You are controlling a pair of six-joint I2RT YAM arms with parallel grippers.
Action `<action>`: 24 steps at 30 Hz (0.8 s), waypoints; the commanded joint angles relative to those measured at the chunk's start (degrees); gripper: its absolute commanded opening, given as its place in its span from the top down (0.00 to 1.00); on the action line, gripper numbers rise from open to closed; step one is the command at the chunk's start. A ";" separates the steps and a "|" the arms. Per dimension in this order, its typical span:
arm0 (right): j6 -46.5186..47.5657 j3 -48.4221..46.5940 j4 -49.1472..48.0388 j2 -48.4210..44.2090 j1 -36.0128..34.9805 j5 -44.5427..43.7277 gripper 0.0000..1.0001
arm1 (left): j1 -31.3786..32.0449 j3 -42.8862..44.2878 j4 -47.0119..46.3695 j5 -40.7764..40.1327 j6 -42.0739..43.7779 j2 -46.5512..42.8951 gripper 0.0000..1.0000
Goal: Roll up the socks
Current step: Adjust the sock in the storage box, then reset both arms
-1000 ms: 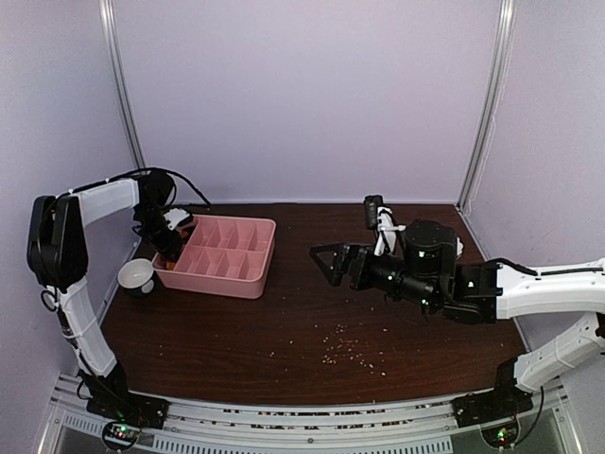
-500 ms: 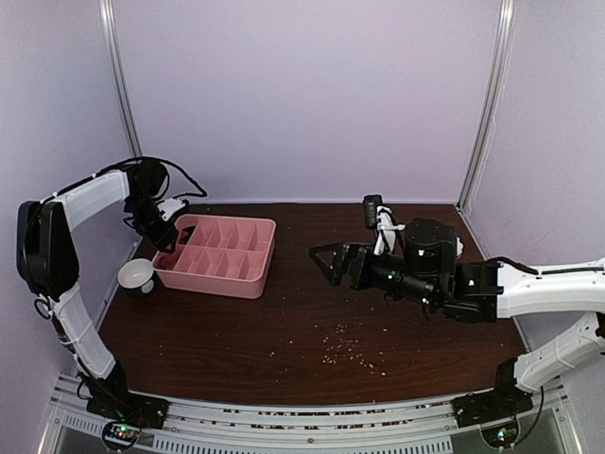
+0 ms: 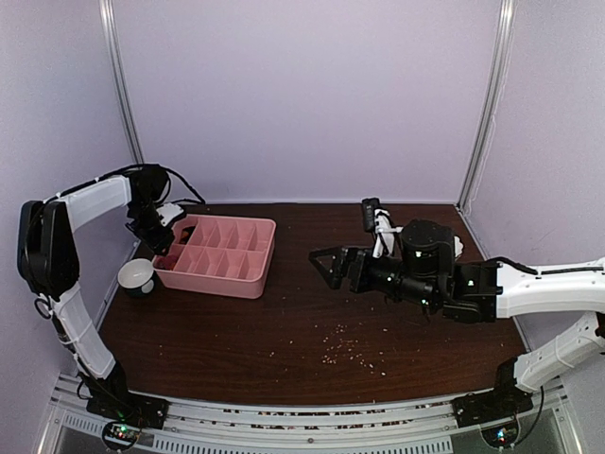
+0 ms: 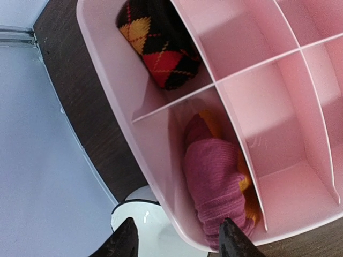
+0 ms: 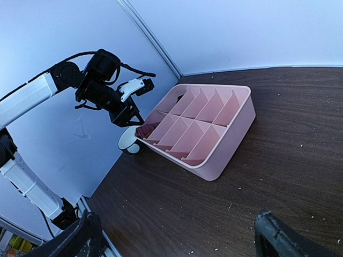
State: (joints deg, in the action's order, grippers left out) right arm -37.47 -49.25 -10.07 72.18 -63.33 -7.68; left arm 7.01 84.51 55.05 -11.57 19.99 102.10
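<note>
**Left claw half open above the tray's end, socks in the tray**

The left claw hangs over the end of the pink tray, its jaws partly spread and holding nothing. Directly beneath it, in the end cell of the tray, lies the purple sock, a soft roll of purple with orange showing along one side. Its long axis runs across the line between the two fingers. One end lies under one fingertip in the wrist view, though whether they touch cannot be told. The other end points away from the claw toward the cell's divider.

Past that divider, farther from the claw, the argyle sock sits in the next cell. It is a black roll with yellow and red diamonds, and its long axis lies roughly in line with the purple sock's.

Under the gap between the fingers, just outside the tray's wall, stands a white bowl.

The right claw hovers over the brown table with its jaws spread wide and empty. The tray lies ahead of it, well apart.
</note>
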 commanded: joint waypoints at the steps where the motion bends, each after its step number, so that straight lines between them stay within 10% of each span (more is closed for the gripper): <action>1: -0.10 -1.81 0.67 0.24 0.36 0.67 0.00 | 0.09 1.48 -3.98 -1.30 0.53 2.33 0.47; 12: 2.80 -1.97 9.31 -3.13 4.76 -1.59 0.00 | 0.08 4.44 -1.92 -2.35 0.42 -5.26 0.38; 14: 4.60 -2.71 13.17 -4.04 6.19 -2.70 0.00 | -0.16 4.98 -3.57 -5.29 0.17 -9.72 0.06; 17: 6.93 -3.52 19.15 -5.64 8.45 -5.01 0.01 | -1.62 2.61 -6.22 -6.97 0.23 -16.51 0.02; 24: 9.83 -5.32 32.71 -8.82 16.17 -19.24 0.01 | -3.36 -11.57 -15.25 10.58 -1.19 -28.78 0.02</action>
State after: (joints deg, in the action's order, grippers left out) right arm -30.17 -52.69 11.99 65.30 -50.96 -14.85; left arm 3.86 80.42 45.39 -12.16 20.27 74.65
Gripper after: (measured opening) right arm 0.995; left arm 0.978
